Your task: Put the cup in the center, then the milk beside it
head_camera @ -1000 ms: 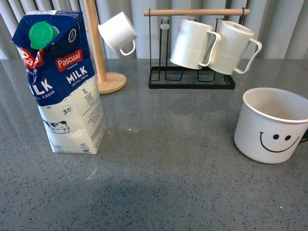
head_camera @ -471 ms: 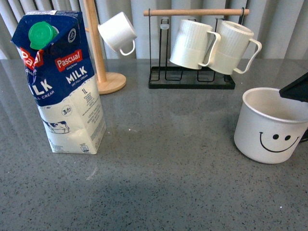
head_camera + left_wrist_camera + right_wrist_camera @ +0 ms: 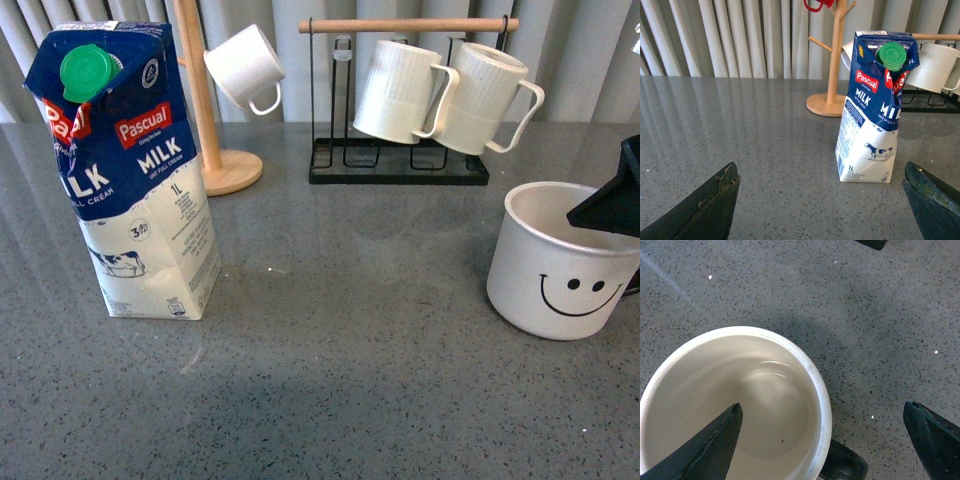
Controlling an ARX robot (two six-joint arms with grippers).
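You have the cup (image 3: pixel 560 265) at about 4 o'clock on the tabletop (image 3: pixel 350 390) in the front view. It is upright, its smiley face turned toward the camera, and it sits well off centre. The right fingers (image 3: pixel 612 205) show there as a dark wedge at the frame's edge, over the cup's 2 o'clock rim.

In the right wrist view you can see those fingers spread wide. One is over the cup's empty inside and the other over bare tabletop outside it. The white rim lies between them, close by the black handle (image 3: pixel 842 466). You cannot tell whether either finger touches the cup.

The milk (image 3: pixel 130 170) stands upright at 9 o'clock, well apart from the cup, with its green cap (image 3: pixel 88 72) at the top. The left fingers (image 3: pixel 705 210) are spread wide too and grip nothing. In the left wrist view the carton stands further off between them, clear of both.

At 12 o'clock, at the back of the tabletop, a black rack (image 3: pixel 400 168) with a wooden bar carries two ribbed mugs (image 3: pixel 400 90), tilted and touching. At 11 o'clock a wooden stand (image 3: pixel 200 100) holds a small white cup (image 3: pixel 245 68) on a peg, just behind the milk.
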